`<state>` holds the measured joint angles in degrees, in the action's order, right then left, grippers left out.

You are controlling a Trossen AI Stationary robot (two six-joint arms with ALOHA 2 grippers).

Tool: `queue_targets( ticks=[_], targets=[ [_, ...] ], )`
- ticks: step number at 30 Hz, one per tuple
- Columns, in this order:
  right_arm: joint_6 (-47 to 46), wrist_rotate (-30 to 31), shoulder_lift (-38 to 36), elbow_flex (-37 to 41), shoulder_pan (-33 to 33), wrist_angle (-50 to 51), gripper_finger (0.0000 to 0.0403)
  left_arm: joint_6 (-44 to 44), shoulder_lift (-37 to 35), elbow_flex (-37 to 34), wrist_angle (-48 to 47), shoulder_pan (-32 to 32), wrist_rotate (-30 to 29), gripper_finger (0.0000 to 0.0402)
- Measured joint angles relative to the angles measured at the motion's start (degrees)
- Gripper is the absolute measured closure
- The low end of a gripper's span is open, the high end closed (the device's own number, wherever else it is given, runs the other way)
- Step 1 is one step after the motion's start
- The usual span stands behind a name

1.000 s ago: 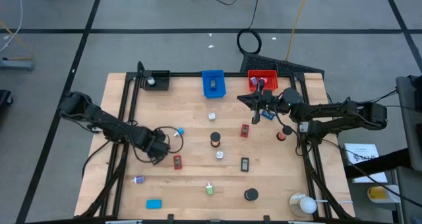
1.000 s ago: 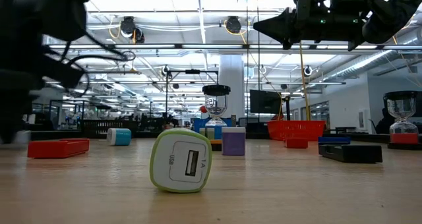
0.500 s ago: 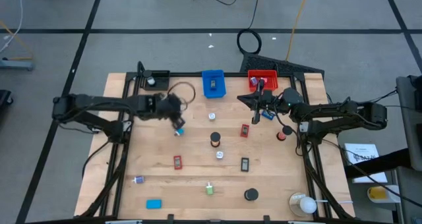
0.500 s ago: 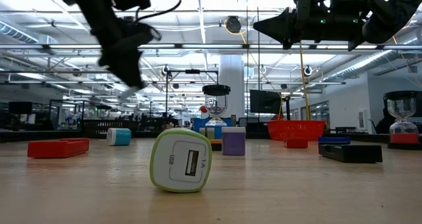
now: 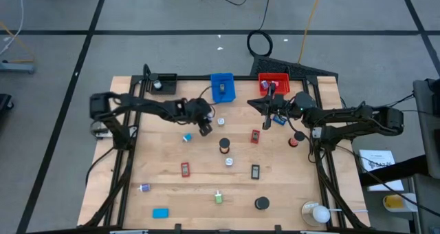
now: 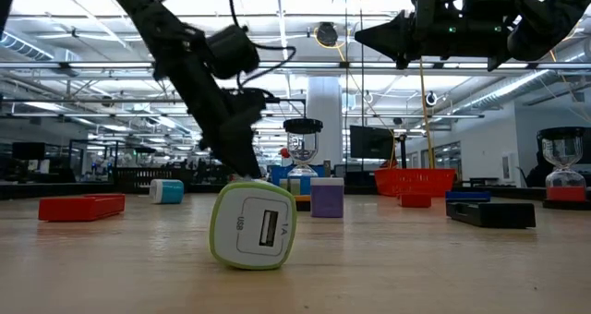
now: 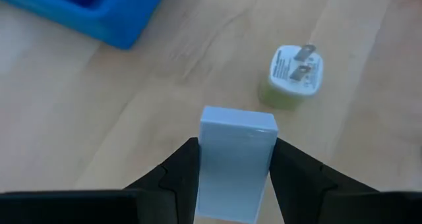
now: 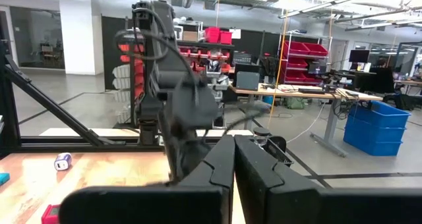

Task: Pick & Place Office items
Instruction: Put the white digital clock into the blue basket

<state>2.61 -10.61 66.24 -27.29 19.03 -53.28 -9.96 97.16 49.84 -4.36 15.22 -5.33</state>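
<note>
Update from the left side: a second ago my left gripper [image 5: 204, 127] was down over the left middle of the table. Now it's swung across and sits at the back middle, just beside the blue bin [image 5: 214, 82]. It's pinching a pale blue block [image 7: 236, 158] between both fingers, lifted clear of the wood. The wrist cam shows the block squarely clamped, with the bin's corner just ahead. My read: the pick is done and I'm on the carry, so the drop comes next.

The small blue roll [image 5: 186, 137] hasn't moved and lies on the table just in front of my arm. The white charger [image 7: 295, 69] lies prongs-up close to the block's path. I'd want to avoid clipping it as I set the block down on the table.

Most other pieces sit where they were, scattered over the middle and front, including a black roll [image 5: 224, 146] and a red piece [image 5: 185, 168]. Lots of sorting left.

Over on the right, my right gripper [image 8: 233, 145] hasn't budged at all. It hangs in the air near the red bin [image 5: 282, 76], fingers pressed together and, far as I can see, holding nothing.
</note>
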Motion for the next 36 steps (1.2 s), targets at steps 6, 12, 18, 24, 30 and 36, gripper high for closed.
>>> queue_targets(
  ticks=[6,12,18,24,30,36],
  targets=[
    [0.01,0.00,0.00,0.00,0.00,-0.02,0.0397,4.09,4.97,2.17,6.74,-0.04,0.34,0.0245],
    [0.01,0.00,0.00,0.00,0.00,0.00,0.0397,4.78,5.69,3.00,7.53,-0.48,0.24,0.0211],
    [0.02,-0.02,0.00,0.00,0.00,0.00,0.0397,7.22,5.18,3.06,5.32,-0.39,-1.57,0.0163],
    [0.02,0.00,0.00,0.00,0.00,0.00,0.0397,9.72,3.05,2.24,1.06,-1.32,-6.99,0.0210],
    [0.00,-0.01,0.00,0.01,0.00,0.05,0.0397,9.84,-2.18,-4.52,8.97,-1.89,-6.74,0.0307],
    [0.02,-0.02,0.00,0.02,0.00,-0.02,0.0397,9.27,-11.23,-20.82,34.53,-3.64,-3.20,0.0388]
  ],
)
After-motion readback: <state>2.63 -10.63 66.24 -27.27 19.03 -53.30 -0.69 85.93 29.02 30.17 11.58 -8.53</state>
